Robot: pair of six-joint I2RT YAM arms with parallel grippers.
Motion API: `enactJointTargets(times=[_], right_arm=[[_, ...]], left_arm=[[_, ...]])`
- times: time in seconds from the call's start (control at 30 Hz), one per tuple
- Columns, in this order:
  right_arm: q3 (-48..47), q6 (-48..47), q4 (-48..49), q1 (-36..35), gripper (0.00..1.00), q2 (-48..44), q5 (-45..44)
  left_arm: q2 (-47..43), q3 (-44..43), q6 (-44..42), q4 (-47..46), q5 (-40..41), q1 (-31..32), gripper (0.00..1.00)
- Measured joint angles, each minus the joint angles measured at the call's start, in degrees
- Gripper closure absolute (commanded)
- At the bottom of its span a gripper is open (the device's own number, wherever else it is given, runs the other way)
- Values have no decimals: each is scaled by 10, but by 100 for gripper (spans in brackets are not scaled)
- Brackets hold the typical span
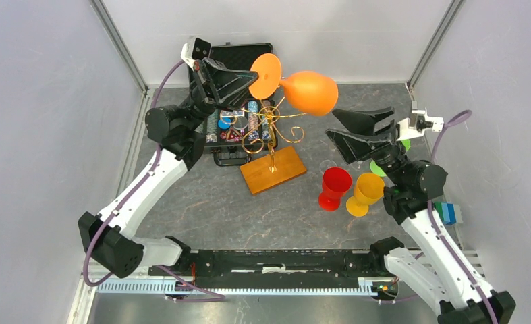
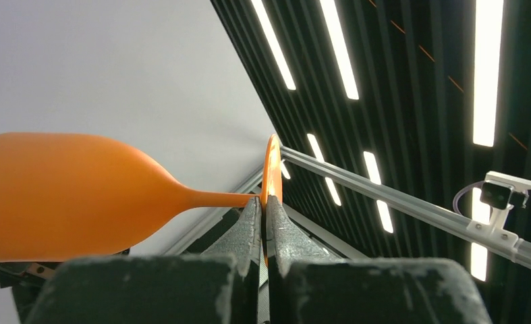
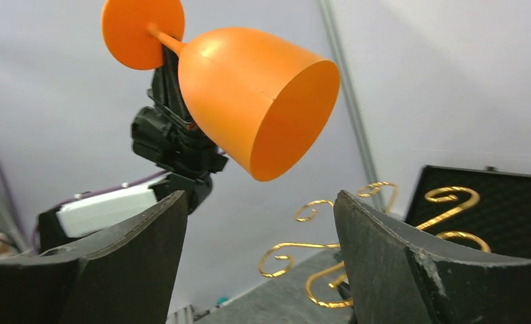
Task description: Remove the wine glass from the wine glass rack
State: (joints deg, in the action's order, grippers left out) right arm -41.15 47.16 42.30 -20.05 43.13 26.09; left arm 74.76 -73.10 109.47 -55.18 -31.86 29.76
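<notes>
— How will the orange wine glass [image 1: 310, 91] handle?
— Looks like opaque plastic, so I'd judge it light, stiff and smooth enough to slip. Your left jaws are clamped on the thin edge of its foot [image 2: 272, 169]; the stem would be a surer hold.
— Where is it?
— On its side in the air above the golden wine glass rack [image 1: 272, 128], not touching it. Your right jaws stand apart beside the bowl.

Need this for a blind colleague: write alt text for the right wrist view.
An orange wine glass hangs sideways in the air, mouth toward the camera, its foot gripped by the left arm behind. The right fingers stand open in front, golden rack curls beyond.
</notes>
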Motion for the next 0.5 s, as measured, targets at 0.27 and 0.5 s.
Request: enactJointTargets(times=[0.27,0.5], right_arm=[[-33,71,150,0,31,76,80],[-66,100,247,-1,65,105,117]], left_arm=[[-4,0,16,-11,0,20,98],[2,-1,18,-10,-1,32,98]])
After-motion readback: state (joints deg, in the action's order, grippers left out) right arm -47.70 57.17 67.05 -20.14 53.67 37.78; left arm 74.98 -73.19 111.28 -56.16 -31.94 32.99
